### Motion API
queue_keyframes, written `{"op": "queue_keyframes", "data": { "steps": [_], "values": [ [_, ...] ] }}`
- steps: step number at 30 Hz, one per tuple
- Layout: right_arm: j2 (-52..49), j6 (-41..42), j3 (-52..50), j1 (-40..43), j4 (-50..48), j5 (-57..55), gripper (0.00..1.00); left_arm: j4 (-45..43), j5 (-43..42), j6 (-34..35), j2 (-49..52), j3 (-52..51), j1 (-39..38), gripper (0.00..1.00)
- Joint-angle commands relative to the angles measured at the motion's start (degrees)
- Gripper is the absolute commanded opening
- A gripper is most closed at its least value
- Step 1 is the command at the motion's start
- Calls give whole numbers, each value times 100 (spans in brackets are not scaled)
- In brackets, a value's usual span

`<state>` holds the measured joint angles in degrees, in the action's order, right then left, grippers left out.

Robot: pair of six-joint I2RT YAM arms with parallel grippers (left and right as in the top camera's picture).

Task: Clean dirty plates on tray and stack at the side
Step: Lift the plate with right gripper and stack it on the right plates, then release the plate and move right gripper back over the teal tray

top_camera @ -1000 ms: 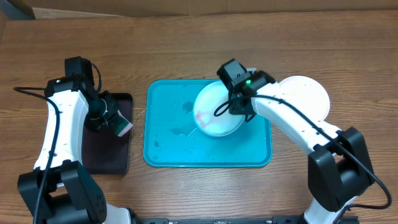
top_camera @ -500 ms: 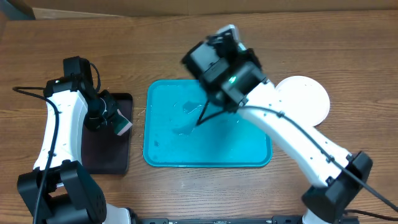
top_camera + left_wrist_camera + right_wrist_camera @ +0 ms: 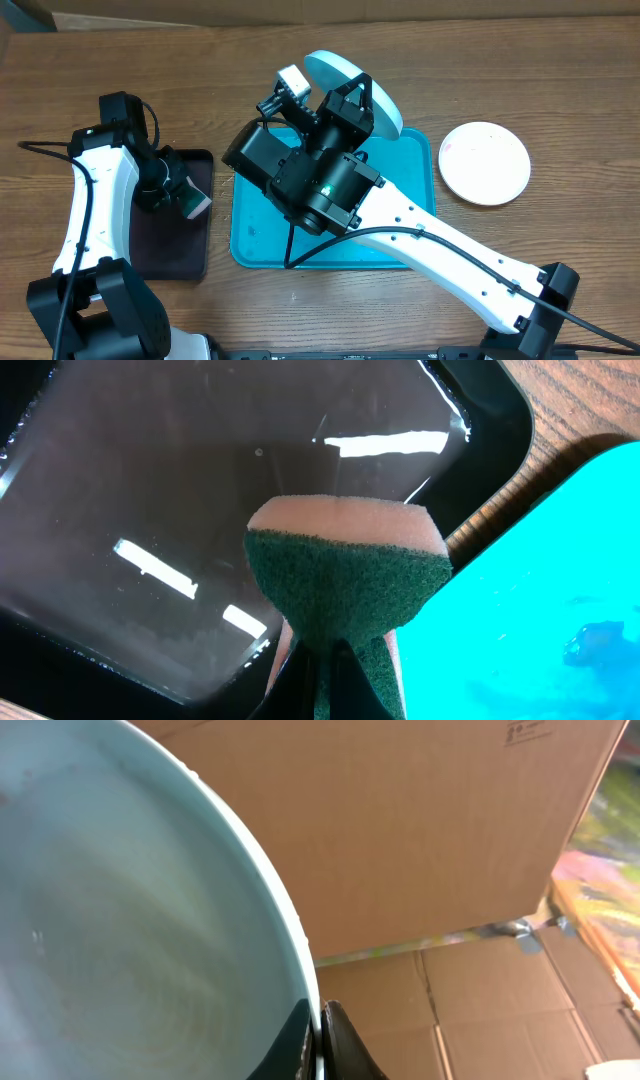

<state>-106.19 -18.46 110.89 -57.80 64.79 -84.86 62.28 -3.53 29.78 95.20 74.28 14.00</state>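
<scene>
Over tray [image 3: 250, 205] far edge: mint plate [image 3: 335, 68], tilted, raised well clear of tray floor, rim pinched in right gripper [image 3: 318, 1042], jaws pressed tight onto it. Sat low at tray's far right part a second ago; lifted and swung leftward since. Tray now showing no plates. Likely meaning: last plate off tray, bound for stacking rather than wiping, sponge not on it.

Over black tray [image 3: 165, 250] right edge: left gripper [image 3: 325, 685] pinching sponge [image 3: 345, 575], unmoved.

On table [image 3: 560, 90], just right of tray: white plate [image 3: 485, 163], same spot as before.

Hidden: tray middle and near right part under right arm. Smears on mint plate not made out in wrist view. Third plate not seen; perhaps under white plate, cannot tell.
</scene>
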Motion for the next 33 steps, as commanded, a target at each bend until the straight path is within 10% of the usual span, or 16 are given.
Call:
{"op": "queue_keyframes", "data": {
  "steps": [1,10,21,33],
  "values": [
    [162,-81,125,-26,-48,-11,4,4,-55,-90,-4,-26,35,4],
    [162,1646,125,835,229,2586,4,24,-48,-131,-4,-26,33,4],
    [162,5943,-116,4649,1305,5228,4,44,-55,-131,-4,-31,33,4],
    [166,6225,-1582,6581,1023,6765,4,2,-55,-127,-4,-31,24,4]
  ]
}}
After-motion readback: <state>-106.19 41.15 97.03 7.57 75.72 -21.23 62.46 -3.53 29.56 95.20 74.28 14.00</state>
